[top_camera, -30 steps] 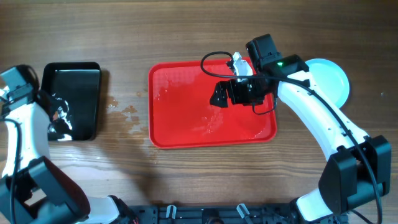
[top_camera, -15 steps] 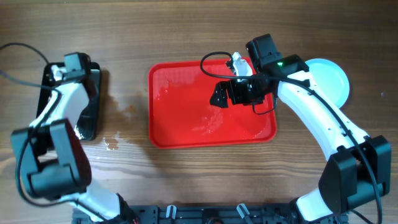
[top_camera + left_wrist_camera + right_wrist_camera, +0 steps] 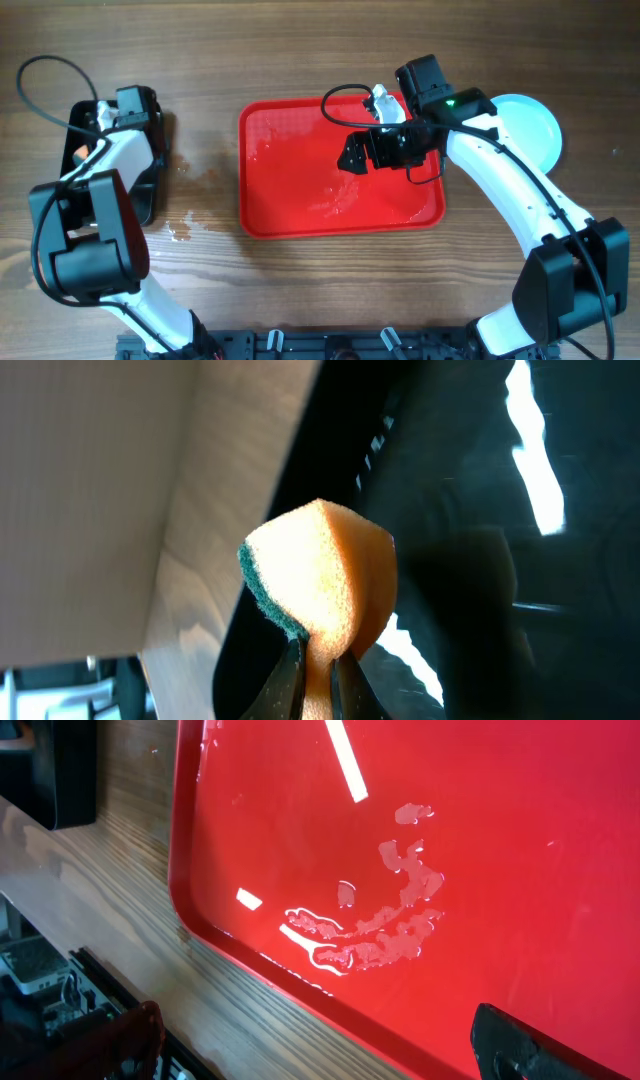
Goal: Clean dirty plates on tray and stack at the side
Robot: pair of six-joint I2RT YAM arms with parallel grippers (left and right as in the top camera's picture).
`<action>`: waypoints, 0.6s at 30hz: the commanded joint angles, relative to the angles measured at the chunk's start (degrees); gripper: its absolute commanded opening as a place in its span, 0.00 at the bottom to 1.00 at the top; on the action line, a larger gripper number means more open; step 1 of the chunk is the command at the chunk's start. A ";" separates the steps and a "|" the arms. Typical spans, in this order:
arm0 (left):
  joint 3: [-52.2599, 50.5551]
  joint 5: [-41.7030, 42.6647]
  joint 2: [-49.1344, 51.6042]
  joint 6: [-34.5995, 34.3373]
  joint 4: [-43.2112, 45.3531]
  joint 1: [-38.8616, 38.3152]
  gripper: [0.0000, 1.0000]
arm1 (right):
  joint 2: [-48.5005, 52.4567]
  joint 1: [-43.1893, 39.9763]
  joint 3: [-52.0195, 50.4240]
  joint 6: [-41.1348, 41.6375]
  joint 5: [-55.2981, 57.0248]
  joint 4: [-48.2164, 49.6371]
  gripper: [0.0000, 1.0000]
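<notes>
Orange sponge (image 3: 325, 580) pinched tight in left gripper (image 3: 318, 678).

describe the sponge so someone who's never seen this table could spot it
Find the big red tray mid-table, then the black bin standing apart from it. Above that bin the left gripper pinches the sponge: orange foam with a dark green face.

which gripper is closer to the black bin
Left. The left gripper hangs over the black bin, shut on the sponge. The right gripper is open above the red tray, away from the bin.
</notes>
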 commanded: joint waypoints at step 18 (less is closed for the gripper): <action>0.79 -4.13 3.96 5.86 4.90 -2.82 0.55 | -0.57 0.17 -0.22 -1.18 0.39 -0.04 0.99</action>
